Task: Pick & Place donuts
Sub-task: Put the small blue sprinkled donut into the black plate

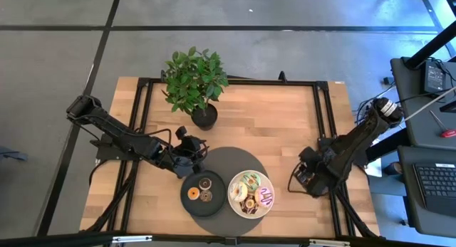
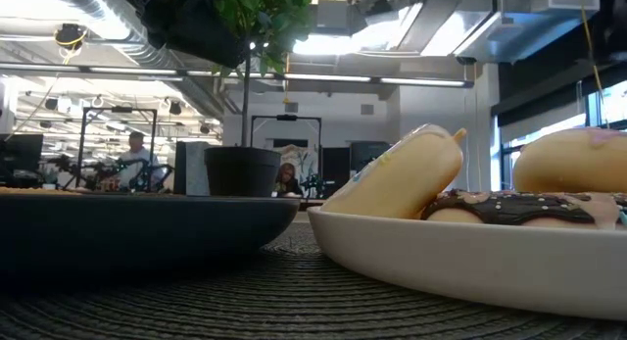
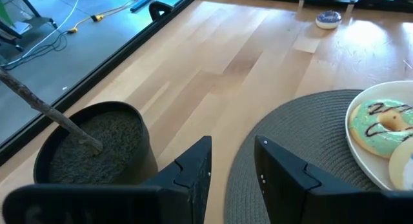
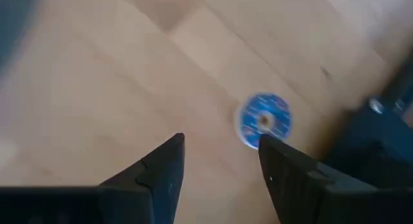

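Blue donut (image 4: 265,119) lies beyond right gripper's (image 4: 221,161) parted, empty fingers.

Dark jointed arms; black cables; angular black fingers (image 3: 193,179)

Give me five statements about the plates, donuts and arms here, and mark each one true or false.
1. The black plate holds three tiny donuts. True.
2. The white plate is empty. False: it holds several iced donuts, among them a green-iced donut.
3. Both plates sit on a round dark woven mat. True.
4. A blue-iced donut lies on the bare wood in front of the right tool. True.
5. The left tool grips a donut. False: its fingers are apart with nothing between them, beside the potted plant.
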Tool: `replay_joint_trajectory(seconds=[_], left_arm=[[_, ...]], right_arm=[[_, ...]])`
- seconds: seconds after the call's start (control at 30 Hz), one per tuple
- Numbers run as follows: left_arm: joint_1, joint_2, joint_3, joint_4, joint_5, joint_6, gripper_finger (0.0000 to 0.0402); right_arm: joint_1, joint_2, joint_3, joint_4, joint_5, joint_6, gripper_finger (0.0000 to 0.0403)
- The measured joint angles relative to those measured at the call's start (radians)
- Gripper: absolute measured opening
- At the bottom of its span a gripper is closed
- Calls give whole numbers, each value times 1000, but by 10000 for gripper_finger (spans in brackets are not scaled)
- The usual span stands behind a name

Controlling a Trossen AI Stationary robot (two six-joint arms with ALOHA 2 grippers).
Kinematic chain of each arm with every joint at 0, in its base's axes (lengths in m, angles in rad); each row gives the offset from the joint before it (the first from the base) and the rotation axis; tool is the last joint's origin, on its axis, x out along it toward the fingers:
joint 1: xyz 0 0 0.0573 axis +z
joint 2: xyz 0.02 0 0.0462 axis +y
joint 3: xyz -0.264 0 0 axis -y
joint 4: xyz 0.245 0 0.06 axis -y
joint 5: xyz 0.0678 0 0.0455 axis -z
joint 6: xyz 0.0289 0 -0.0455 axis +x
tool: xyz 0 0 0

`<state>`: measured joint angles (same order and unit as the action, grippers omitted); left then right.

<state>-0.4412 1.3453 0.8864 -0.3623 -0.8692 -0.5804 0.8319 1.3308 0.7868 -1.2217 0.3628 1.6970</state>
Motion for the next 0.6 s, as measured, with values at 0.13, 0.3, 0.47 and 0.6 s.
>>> replay_joint_trajectory(seconds=[0.13, 0.3, 0.47, 0.6], left_arm=[[0, 0, 0, 0, 0, 0, 115], [0, 0, 0, 0, 0, 0, 114], [0, 0, 0, 0, 5, 0, 112], [0, 0, 0, 0, 38, 0, 115]], right_arm=[[-83, 0, -40, -8, -62, -2, 188], [-194, 3, -88, 28, -124, -124, 165], [-269, -3, -98, 94, -146, -260, 148], [-324, -3, -112, 118, -189, -316, 138]])
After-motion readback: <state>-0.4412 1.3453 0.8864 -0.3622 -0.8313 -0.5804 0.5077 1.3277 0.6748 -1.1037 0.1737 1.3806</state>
